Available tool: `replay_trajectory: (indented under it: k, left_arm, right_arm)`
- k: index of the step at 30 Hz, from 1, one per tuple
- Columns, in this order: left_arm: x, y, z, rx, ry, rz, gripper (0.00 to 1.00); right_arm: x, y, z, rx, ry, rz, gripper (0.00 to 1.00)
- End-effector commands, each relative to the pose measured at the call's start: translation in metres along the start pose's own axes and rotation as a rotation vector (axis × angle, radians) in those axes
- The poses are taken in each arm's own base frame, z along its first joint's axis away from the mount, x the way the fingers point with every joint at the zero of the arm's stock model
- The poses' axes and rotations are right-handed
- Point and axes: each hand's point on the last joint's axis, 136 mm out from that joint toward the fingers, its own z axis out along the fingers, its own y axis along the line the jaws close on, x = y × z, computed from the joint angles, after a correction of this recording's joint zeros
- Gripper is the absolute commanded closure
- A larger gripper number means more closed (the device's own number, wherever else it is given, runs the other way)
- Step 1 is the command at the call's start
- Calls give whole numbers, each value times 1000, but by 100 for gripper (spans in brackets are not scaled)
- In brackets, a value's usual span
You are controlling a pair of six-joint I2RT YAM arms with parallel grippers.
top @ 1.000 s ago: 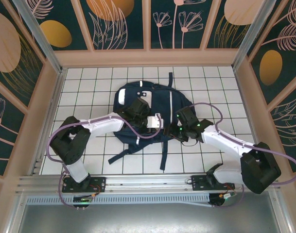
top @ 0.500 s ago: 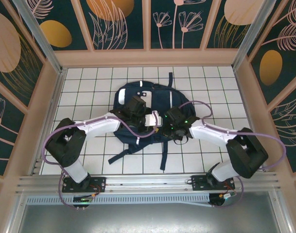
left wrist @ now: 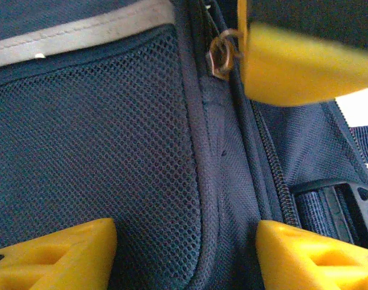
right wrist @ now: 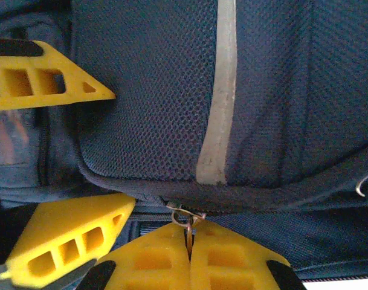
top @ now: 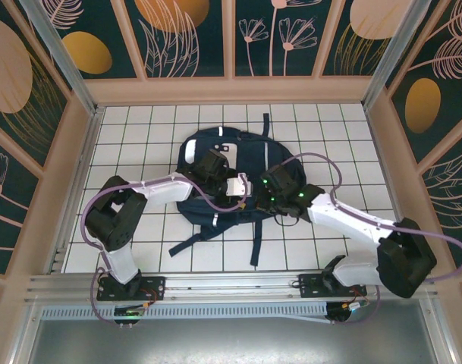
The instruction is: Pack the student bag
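Student bag point(top: 249, 152) lies flat in the middle of the white tiled table point(top: 139, 129), ends toward left and right, dark straps point(top: 256, 235) trailing toward the arm bases. Both arms reach in over the bag's near half, and their tips meet just right of its centre

Left gripper point(left wrist: 185, 241) is released: jaws spread wide, nothing clamped. Its yellow fingers point(left wrist: 57, 257) sit either side of a piped seam and zip track, bag fabric directly under and between them. The mesh panel point(left wrist: 93, 151) is on the left-finger side and a black buckle point(left wrist: 347, 205) on the right-finger side. Cannot tell whether the tips touch the fabric

Right gripper point(right wrist: 190, 241) is clenched, both yellow fingers pressed together on the small metal zip pull point(right wrist: 187, 216). The pull sits on the bag's zip line, at the lower edge of the mesh pocket, just below the end of the grey reflective stripe point(right wrist: 219, 121). The bag sits right up against this gripper and fills the view beyond its tips

In the right wrist view the left gripper's two fingers show at the left edge, apart from each other, the lower one just beside the right gripper. In the left wrist view a right-gripper finger sits top right with the pull ring against it, near the seam the left jaws straddle
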Motion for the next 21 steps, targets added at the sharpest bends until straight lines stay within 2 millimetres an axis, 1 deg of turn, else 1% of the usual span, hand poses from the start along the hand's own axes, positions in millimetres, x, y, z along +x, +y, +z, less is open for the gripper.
replay_trajectory:
  k: [1,3,4,6,7,8,9,13,15,16,17,20,21]
  left_arm:
    - [-5,11,7,-23,-17,52,38]
    - [-7,20,7,-61,-25,41,43]
    - [-9,24,6,-82,-31,35,49]
    - [-11,26,4,-100,-35,32,68]
    - [-12,28,2,-108,-32,30,79]
    - [-11,27,1,-110,-25,32,94]
    - [-9,25,0,-107,-17,39,100]
    - [2,13,-10,-96,12,92,100]
    - [7,8,-18,-85,18,124,100]
    - [17,2,-19,-63,32,131,100]
    - [16,2,-29,-78,28,149,100]
    - [30,-1,-41,-64,50,184,100]
    - [33,-4,-45,-51,49,197,100]
  right_arm:
    - [-1,16,-9,-146,5,-52,100]
    - [1,21,-10,-182,25,-76,100]
    - [2,23,-10,-194,32,-90,100]
    - [2,24,-10,-190,37,-105,100]
    - [0,21,-10,-169,38,-106,100]
    - [-2,14,-8,-136,40,-102,100]
    - [-5,2,-7,-81,41,-91,100]
    - [-24,-54,-8,158,15,-42,100]
    - [-33,-76,-10,253,4,-30,100]
    - [-40,-90,-13,318,-12,-21,100]
    - [-46,-103,-16,385,-26,-16,100]
    - [-61,-137,-27,524,-63,15,100]
    - [-68,-145,-28,544,-79,15,100]
